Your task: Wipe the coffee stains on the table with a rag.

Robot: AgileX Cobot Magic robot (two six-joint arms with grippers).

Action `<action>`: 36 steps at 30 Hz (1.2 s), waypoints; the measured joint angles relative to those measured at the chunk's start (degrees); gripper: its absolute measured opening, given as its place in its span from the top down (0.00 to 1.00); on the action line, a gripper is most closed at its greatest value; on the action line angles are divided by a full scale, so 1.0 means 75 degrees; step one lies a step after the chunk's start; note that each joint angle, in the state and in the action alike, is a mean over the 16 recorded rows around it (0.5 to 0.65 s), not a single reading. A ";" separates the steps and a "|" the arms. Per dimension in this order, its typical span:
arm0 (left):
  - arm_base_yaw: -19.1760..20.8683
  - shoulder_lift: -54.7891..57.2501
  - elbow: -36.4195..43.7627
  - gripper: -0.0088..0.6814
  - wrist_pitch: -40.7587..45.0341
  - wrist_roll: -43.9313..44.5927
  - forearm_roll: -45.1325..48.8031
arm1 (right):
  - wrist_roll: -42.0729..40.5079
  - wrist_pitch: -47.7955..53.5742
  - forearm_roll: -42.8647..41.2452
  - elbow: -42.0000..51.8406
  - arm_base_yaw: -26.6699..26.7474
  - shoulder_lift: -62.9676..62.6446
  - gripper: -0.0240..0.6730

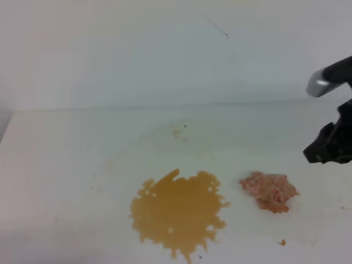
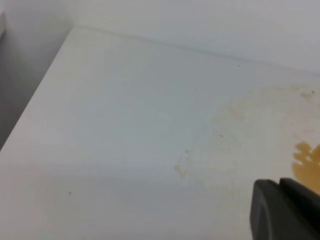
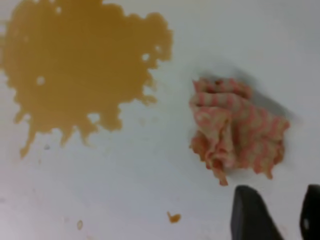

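The coffee stains [image 1: 177, 212] form a large amber-brown blotch with ragged edges on the white table [image 1: 71, 165], front centre. They also show in the right wrist view [image 3: 80, 65] and at the edge of the left wrist view [image 2: 309, 162]. The rag [image 1: 269, 190], a pinkish-orange crumpled wad, lies just right of the blotch, apart from it. My right gripper [image 1: 330, 146] hangs above the table to the right of the rag. In its wrist view it [image 3: 280, 220] is open and empty, just short of the rag [image 3: 237, 130]. My left gripper [image 2: 280, 186] shows only as dark fingers held together, over bare table.
A tiny orange crumb [image 1: 282, 242] lies in front of the rag; it also shows in the right wrist view [image 3: 173, 217]. Faint tan smudges [image 1: 179, 132] mark the table behind the blotch. A white wall [image 1: 165, 49] rises at the back. The table's left edge [image 2: 30, 107] drops off.
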 joint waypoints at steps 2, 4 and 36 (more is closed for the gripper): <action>0.0000 0.0000 0.0000 0.99 0.0000 0.0000 0.0000 | -0.0047 -0.0097 -0.0100 -0.0121 0.0207 0.0355 0.52; 0.0000 0.0000 0.0000 0.99 0.0000 0.0000 0.0000 | -0.0030 -0.0203 -0.0224 -0.0239 0.0397 0.0705 0.45; 0.0000 0.0000 0.0000 0.99 0.0000 0.0000 0.0000 | -0.0046 -0.1478 0.0280 -0.0790 0.0982 0.3967 0.75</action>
